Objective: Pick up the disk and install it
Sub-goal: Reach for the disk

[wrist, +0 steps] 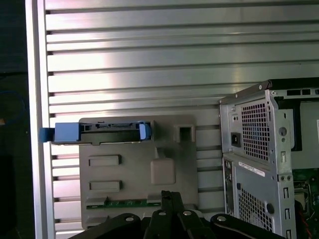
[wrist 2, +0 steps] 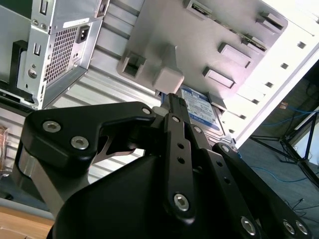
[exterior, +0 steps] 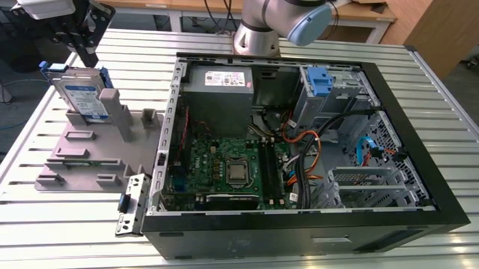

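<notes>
Zero load in the gripper (wrist: 168, 195), claw pressed together, hovers close over the disk (exterior: 81, 95) standing on edge in the fixture (exterior: 82, 147) beside the case (exterior: 299, 235), looks stiff, dense, shock-shy, best pinched across its flat faces.

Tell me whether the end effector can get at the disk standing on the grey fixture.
Probably yes. The end effector hangs just above the disk, which stands upright on the grey fixture with its top edge uncovered; nothing lies between them.
</notes>
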`<control>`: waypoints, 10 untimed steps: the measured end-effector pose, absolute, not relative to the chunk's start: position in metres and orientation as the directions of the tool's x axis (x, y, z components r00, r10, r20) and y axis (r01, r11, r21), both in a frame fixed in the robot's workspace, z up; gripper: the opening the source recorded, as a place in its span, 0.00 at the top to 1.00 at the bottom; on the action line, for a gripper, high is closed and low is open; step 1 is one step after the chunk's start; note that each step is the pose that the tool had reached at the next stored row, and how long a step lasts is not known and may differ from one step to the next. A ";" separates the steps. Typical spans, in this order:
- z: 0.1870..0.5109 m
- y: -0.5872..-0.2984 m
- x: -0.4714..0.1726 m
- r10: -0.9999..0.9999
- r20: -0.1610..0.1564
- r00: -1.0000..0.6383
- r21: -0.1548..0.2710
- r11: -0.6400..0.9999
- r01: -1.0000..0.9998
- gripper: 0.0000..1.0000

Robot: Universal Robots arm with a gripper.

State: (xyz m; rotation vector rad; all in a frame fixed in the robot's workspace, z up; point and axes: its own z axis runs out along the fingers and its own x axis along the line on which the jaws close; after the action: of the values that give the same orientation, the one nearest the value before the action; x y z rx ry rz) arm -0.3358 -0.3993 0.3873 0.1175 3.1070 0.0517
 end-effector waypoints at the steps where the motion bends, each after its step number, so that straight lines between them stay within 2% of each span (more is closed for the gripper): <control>1: 0.387 -0.399 -0.338 0.076 -0.031 -0.997 0.035 0.997 0.075 0.89; 10: 0.385 -0.399 -0.353 0.076 -0.031 -0.997 0.035 0.997 0.075 0.89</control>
State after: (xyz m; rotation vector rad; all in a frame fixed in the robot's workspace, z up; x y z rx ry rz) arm -0.3530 -0.3992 0.3853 0.1174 3.1071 0.0529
